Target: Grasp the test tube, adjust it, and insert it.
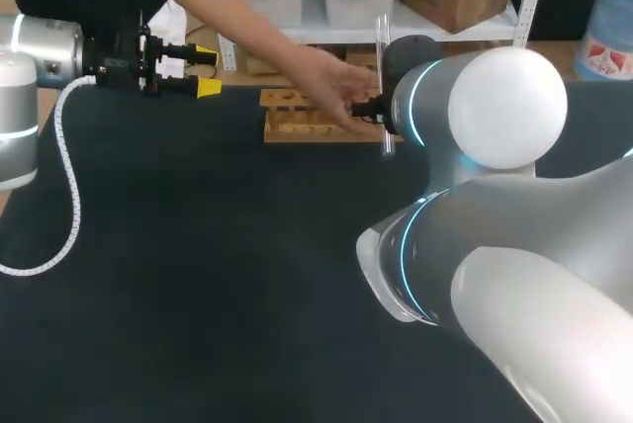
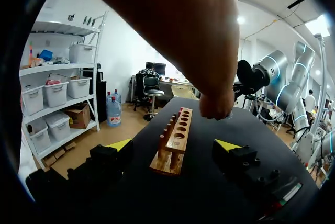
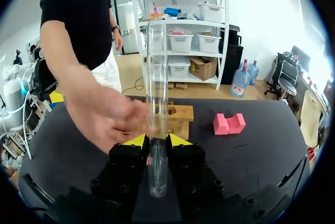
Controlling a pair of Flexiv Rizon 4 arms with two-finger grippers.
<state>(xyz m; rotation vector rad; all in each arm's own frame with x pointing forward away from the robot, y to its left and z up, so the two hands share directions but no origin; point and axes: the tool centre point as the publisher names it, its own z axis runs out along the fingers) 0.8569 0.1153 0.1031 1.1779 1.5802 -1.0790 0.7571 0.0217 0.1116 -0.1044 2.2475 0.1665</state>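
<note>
1 glass test tube [image 1: 384, 38] [image 3: 157, 77] is held upright in the right jaws, clenched on its lower part from 2 sides, at the worktop's [image 1: 198, 275] 1 o'clock. The wooden rack [image 1: 302, 128] [image 2: 176, 140] [image 3: 180, 115] is set at 12 o'clock, reached over by a person's hand [image 1: 331, 87] [image 2: 217, 103] [image 3: 112, 116]. The left jaws are released at 10 o'clock, nothing gripped. A pink block [image 3: 229, 123] is seen near the rack.

Test tube [image 3: 157, 77] upright in right claw [image 3: 156, 141], at rack [image 1: 297, 129] right end; person's hand [image 1: 331, 87] over rack; left claw [image 1: 206, 69] well left.
</note>
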